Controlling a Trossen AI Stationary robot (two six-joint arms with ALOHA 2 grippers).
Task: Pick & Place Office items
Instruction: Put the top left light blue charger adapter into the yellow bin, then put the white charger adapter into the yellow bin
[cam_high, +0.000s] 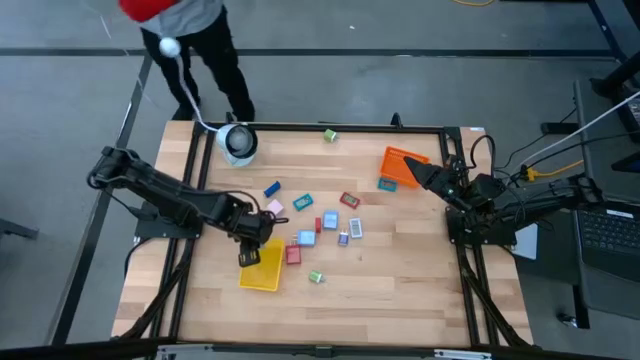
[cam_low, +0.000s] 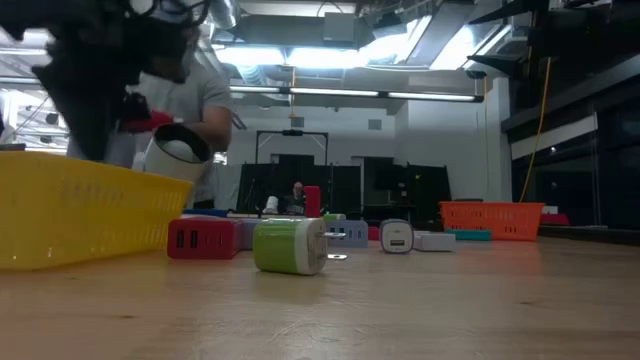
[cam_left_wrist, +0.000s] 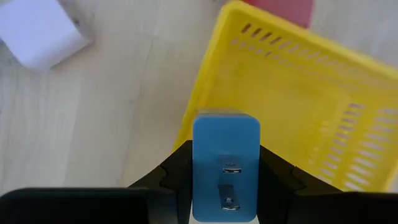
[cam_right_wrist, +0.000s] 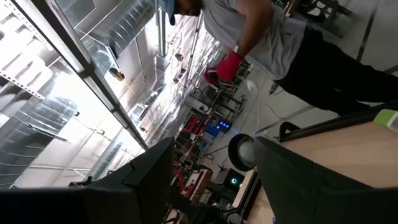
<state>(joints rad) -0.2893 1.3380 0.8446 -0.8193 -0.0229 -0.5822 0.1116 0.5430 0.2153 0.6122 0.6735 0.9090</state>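
Note:
My left gripper (cam_high: 248, 255) hangs over the far left corner of the yellow tray (cam_high: 262, 270), shut on a blue block (cam_left_wrist: 226, 168) that has two metal prongs on its face. Loose office items lie mid-table: a blue one (cam_high: 272, 188), a teal one (cam_high: 303, 202), a red one (cam_high: 349, 200), light blue ones (cam_high: 330, 221), a red one (cam_high: 293, 254) and a green one (cam_high: 316, 277) beside the tray. My right gripper (cam_high: 418, 172) waits open at the right by the orange tray (cam_high: 400, 162), its fingers (cam_right_wrist: 155, 171) holding nothing. My left gripper pinches the blue block by its two opposite sides (cam_left_wrist: 198, 171) between its two fingers (cam_left_wrist: 177, 165). The fingers come from above, pointing steeply down. The block is lifted clear, its pronged face toward the wrist camera, above the yellow tray's rim (cam_left_wrist: 205, 87).
A white round device (cam_high: 238, 142) with a cord stands at the far left edge, where a person (cam_high: 200, 40) stands behind the table. A green block (cam_high: 329, 134) lies at the far edge, and a blue one (cam_high: 387, 183) lies against the orange tray. A pale block (cam_left_wrist: 37, 34) lies near the yellow tray.

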